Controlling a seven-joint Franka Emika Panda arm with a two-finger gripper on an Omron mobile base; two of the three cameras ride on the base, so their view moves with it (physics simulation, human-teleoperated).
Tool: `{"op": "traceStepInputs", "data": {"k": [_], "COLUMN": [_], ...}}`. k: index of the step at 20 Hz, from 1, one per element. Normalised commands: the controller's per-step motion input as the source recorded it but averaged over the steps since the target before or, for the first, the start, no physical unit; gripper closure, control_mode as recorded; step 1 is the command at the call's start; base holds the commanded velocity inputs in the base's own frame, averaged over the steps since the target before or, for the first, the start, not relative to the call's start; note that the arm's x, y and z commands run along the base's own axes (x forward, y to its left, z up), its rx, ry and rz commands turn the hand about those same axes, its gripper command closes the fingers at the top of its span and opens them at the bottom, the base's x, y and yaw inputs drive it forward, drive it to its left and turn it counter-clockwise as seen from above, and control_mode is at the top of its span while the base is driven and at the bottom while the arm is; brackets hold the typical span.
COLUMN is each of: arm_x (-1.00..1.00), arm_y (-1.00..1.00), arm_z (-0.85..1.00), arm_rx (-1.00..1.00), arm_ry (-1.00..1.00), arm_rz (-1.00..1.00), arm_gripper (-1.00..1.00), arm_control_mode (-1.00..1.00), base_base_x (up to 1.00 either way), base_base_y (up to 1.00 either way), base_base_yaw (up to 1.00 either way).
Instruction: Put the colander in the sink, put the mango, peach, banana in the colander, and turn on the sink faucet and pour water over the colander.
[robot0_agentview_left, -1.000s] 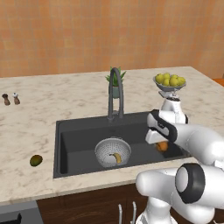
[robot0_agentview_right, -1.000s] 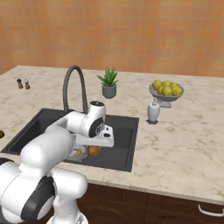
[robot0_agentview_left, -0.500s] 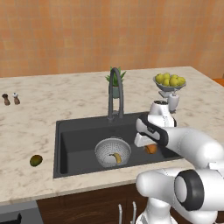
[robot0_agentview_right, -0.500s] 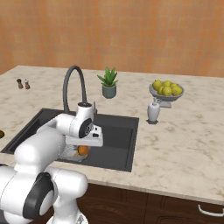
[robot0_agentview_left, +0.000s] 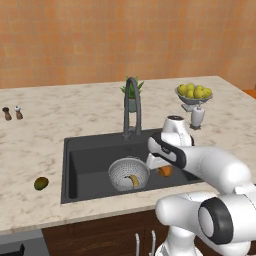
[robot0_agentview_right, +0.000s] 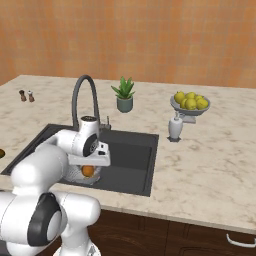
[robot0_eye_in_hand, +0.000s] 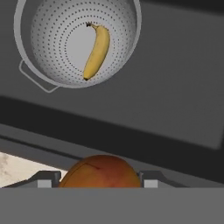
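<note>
The peach is round, orange with a reddish blush, gripped between the jaws of the gripper over the sink, right of the colander. The grey band cuts off its lower half. A yellow banana lies inside the perforated colander. The olive mango sits on the counter, left of the sink.
</note>
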Motion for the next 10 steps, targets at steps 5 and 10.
{"op": "traceStepInputs", "data": {"k": [5, 10], "arm_x": [0.00, 0.05], "arm_y": [0.31, 0.12], "arm_z": [0.00, -0.06], "arm_rx": [0.00, 0.02], "arm_ry": [0.00, -0.01], "arm_rz": [0.03, 0.03], "arm_gripper": [1.00, 1.00], "arm_control_mode": [-1.00, -1.00], "base_base_x": [0.00, 0.00], "base_base_y": [0.00, 0.00], "base_base_yaw": [0.00, 0.00]}}
